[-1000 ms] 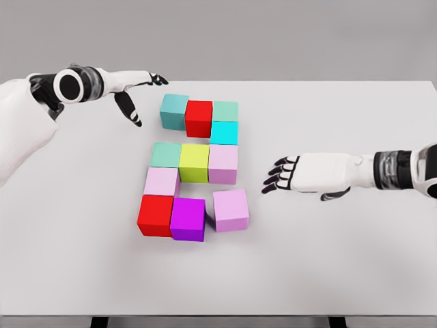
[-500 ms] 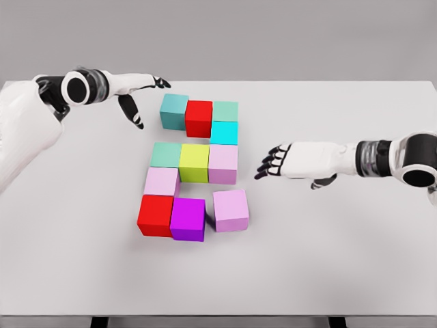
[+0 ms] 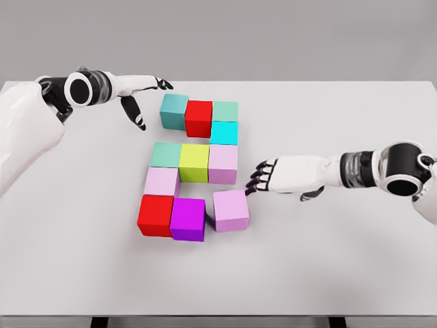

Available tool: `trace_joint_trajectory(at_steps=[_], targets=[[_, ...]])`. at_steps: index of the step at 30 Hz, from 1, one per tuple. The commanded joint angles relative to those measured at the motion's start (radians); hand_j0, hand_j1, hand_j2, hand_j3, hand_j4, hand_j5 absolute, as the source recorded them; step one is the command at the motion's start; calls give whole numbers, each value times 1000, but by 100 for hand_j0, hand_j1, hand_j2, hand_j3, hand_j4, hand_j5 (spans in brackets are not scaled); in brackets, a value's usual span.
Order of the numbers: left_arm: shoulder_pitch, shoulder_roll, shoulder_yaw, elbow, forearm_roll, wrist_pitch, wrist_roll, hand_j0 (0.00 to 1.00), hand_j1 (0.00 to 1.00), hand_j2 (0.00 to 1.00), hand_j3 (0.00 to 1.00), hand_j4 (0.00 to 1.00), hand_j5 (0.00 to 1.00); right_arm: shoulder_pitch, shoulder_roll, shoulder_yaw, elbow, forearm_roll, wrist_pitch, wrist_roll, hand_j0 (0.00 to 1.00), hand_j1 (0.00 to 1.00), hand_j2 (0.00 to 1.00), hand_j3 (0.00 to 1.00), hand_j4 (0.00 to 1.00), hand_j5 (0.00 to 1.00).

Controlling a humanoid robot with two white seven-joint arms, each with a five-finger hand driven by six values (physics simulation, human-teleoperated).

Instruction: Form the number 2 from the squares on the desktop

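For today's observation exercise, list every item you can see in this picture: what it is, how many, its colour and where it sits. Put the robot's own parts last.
Table: one, white, fills the view.
Teal cube: one, top row, left.
Red cubes: two, top row middle and bottom row left.
Green cubes: two, top row right and middle row left.
Cyan cube: one, under the top-right green cube.
Yellow cube: one, middle row centre.
Pink cubes: three, middle row right, left column, bottom row right, slightly askew.
Magenta cube: one, bottom row centre.
Left hand: open, beside the teal cube.
Right hand: open, fingertips at the askew pink cube.
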Motion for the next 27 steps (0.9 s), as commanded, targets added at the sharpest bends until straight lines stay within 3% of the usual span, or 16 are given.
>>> trace_joint_trajectory(at_steps=[1,6,12,15,20,22,23,25,27], targets=[[0,2,1,1,1,-1,0,100,100,100,100,100,100,0,-1,8,-14,-4,2,0,100,100,100,100,100,100],[3,3,0,-1,4,-2,0,100,100,100,100,100,100,5,-2,12,-69,-4,2,0,100,100,100,100,100,100],[9,8,-9,-36,6,-10,0,100,100,100,100,100,100,3,-2,12,-80,-6,2,0,100,100,100,100,100,100],[9,13,-17,-41,6,-8,0,100,100,100,100,100,100,-3,-5,9,-69,-9,2,0,100,100,100,100,100,100],[9,14,-17,-41,6,-8,0,100,100,100,100,100,100,-37,-10,-35,38,-17,2,0,100,100,100,100,100,100],[9,14,-17,-41,6,-8,0,100,100,100,100,100,100,-51,-43,-54,41,-26,2,0,100,100,100,100,100,100],[11,14,-17,-42,6,-8,0,100,100,100,100,100,100,-60,-71,-49,34,-41,2,0,100,100,100,100,100,100],[11,14,-17,-44,8,-8,0,100,100,100,100,100,100,-57,-191,-23,-106,-52,2,0,100,100,100,100,100,100],[18,17,-17,-64,15,-8,0,100,100,100,100,100,100,-43,-235,30,-192,-55,2,0,100,100,100,100,100,100]])
